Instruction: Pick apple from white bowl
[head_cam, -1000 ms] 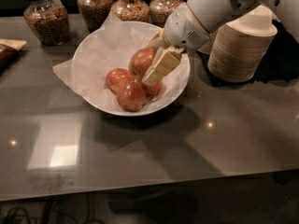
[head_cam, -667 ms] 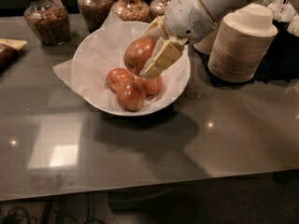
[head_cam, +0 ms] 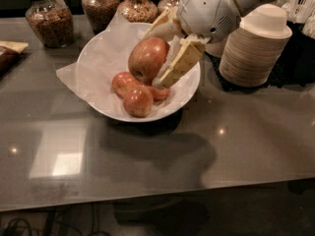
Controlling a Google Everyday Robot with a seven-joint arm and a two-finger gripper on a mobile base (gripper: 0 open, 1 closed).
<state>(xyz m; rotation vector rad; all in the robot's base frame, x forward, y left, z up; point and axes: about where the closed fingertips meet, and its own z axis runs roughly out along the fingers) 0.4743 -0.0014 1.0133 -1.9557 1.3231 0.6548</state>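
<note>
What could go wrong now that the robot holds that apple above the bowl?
The gripper pinches the round apple between two fingers; it could slip and fall onto the three apples in the white bowl. The stack of beige bowls stands close beside the arm, so a swing that way might knock it.

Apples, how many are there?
4. The gripper holds one apple above the white bowl; inside lie a left apple, front apple, and right apple half behind the jaws. Others may hide.
</note>
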